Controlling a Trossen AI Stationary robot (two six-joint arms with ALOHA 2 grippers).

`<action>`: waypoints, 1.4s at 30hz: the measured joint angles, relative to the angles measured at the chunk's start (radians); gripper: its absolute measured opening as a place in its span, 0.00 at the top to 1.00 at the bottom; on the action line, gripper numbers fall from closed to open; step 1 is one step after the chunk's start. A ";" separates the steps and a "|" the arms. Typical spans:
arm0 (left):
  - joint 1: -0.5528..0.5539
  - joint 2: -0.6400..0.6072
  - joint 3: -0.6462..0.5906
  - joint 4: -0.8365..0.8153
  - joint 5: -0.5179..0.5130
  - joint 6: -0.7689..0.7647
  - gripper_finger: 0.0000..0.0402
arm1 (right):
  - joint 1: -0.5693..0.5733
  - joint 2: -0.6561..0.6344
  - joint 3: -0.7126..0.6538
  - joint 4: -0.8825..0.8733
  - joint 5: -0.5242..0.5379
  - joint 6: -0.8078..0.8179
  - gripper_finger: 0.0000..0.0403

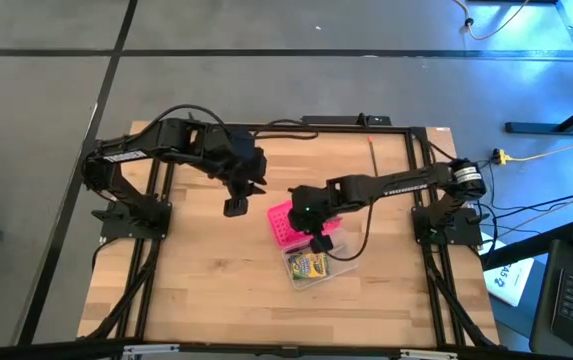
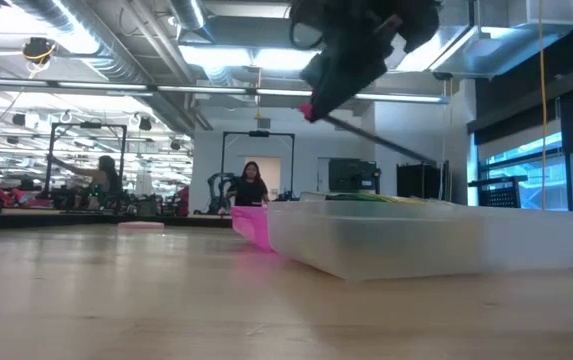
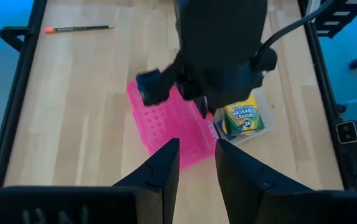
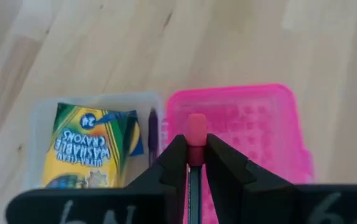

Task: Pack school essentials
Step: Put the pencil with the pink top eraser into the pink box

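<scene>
My right gripper (image 4: pixel 195 155) hovers above the clear case (image 1: pixel 318 268), shut on a pencil with a pink eraser (image 4: pixel 196 129). The case sits flat on the table and holds the green-yellow crayon box (image 4: pixel 90 149) and a dark pen (image 4: pixel 152 134). Its pink perforated lid (image 1: pixel 282 224) lies open beside it. My left gripper (image 3: pixel 197 165) hangs open in the air, left of the lid. Another pencil (image 3: pixel 78 28) lies flat near the table's far edge. Scissors, eraser and sticky notes are out of view. My right gripper pinches the pencil between its two fingers just behind the eraser end (image 4: pixel 195 149), coming from above and pointing down. The eraser sticks out past the fingertips. The pencil is lifted clear and tilted, its shaft (image 2: pixel 386 142) slanting down away from the eraser above the case.
Bare wooden tabletop (image 1: pixel 196 290) spreads left of and in front of the case. Black frame rails (image 1: pixel 146 260) run along both sides of the table. People (image 2: pixel 251 188) stand far off in the room beyond the table.
</scene>
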 joint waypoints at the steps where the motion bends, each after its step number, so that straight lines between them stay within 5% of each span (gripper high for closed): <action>1: -0.004 -0.001 0.000 0.000 0.000 0.000 0.76 | 0.003 0.006 -0.010 0.015 -0.011 0.000 0.87; 7: -0.017 -0.004 0.000 -0.039 -0.066 -0.001 0.76 | 0.033 0.039 -0.025 0.058 -0.020 0.007 0.86; 42: -0.019 -0.004 0.000 -0.082 -0.066 0.006 0.76 | 0.077 0.183 -0.024 0.116 -0.096 0.000 0.86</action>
